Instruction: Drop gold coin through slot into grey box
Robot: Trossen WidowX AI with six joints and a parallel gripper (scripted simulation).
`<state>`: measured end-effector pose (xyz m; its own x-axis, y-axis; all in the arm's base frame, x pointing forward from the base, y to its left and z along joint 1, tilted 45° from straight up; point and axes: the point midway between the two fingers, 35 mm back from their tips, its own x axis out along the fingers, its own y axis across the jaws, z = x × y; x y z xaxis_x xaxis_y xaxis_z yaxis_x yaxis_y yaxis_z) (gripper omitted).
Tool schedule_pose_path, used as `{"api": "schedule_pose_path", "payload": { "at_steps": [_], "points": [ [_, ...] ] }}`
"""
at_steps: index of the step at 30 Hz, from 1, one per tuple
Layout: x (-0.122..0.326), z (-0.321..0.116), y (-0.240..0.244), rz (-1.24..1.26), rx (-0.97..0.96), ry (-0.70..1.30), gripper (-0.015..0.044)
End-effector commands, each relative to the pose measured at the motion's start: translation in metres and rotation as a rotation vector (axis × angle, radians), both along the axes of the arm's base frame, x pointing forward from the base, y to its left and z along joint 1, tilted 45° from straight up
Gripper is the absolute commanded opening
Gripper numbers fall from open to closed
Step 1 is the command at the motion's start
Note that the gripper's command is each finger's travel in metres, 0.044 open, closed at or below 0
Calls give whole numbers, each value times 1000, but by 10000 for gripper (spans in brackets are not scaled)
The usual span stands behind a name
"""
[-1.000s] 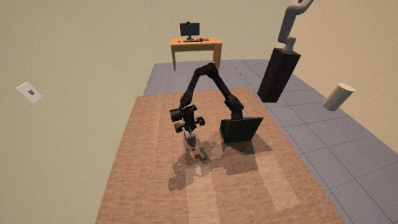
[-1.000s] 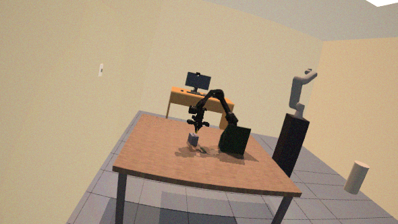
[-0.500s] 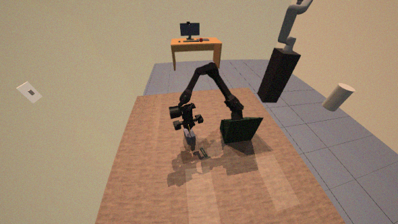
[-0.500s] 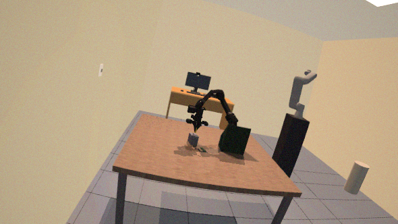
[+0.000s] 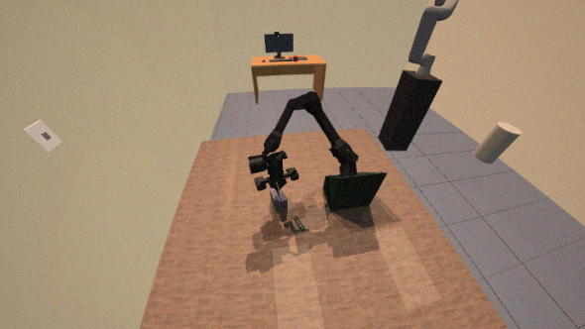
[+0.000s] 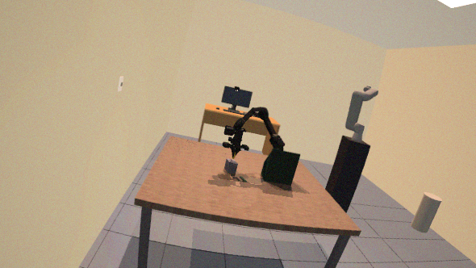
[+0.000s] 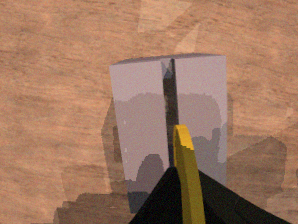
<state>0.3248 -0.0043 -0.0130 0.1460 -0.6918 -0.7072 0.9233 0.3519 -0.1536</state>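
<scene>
- And here's the wooden table (image 6: 194, 194), big and brown, carrying everything that matters in this one.
- Over it arches the black arm (image 5: 317, 116), rising from its mount by the dark green block (image 5: 353, 190) at the table's far right, folding at the elbow and dropping down toward the middle.
- The grey box (image 7: 169, 119) sits on the wood directly under the wrist — the wrist view has its lid square on, with the narrow dark slot (image 7: 170, 106) running straight up and down the centre.
- The gripper (image 5: 278, 188) points down, just above the box in the top and exterior views, its tips close to the lid.
- Fingers clamped almost fully together — and they've got the gold coin (image 7: 189, 196) pinched edge-on between them, a thin yellow blade sticking out ahead of the black finger bodies.
- In the wrist view the coin's tip lines up just to the right of the slot's near end; whether it touches the lid cannot be told.
- Smallest of all, the dark-green holder (image 5: 298, 224) lies on the table just in front of the box, among the arm's shadows, with nothing standing in it.
</scene>
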Motion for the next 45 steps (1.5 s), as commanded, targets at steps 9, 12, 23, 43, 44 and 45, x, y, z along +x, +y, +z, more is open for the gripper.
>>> {"api": "schedule_pose_path", "payload": {
  "at_steps": [9,12,23,43,44,45],
  "points": [
    [0,1,-1,1,0,1,0],
    [0,0,-1,1,0,1,0],
    [2,-3,-6,2,-1,2,0],
    [3,-10,-13,2,-1,2,0],
    [3,-10,-14,2,-1,2,0],
    [3,-11,-14,2,-1,2,0]
  ]
}}
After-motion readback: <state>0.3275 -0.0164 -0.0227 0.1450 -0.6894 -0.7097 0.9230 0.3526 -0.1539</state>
